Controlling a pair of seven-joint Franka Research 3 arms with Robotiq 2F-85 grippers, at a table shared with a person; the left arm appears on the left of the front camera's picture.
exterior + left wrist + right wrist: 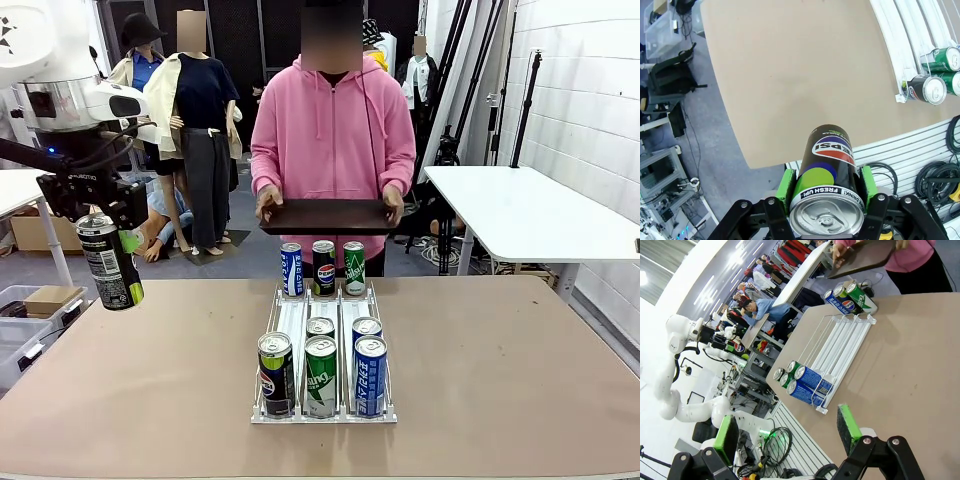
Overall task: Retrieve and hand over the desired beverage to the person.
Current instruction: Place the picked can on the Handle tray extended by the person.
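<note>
While my left gripper (826,189) clamps the black Pepsi can (108,262) at middle left of the front frame, nearly upright, the tray (325,216) of the person (332,120) lies up and right of it, at centre. My right gripper (787,432) stands wide, with nothing in it.

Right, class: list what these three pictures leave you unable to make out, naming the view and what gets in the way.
1. Front view: the top of the tray, seen edge-on; anything on it is hidden.
2. Front view: labels of the second-row cans, behind the front cans.
3. Right wrist view: the person, cut off by the top edge.
4. Front view: fine print on the black can in the left tool, too small.
</note>
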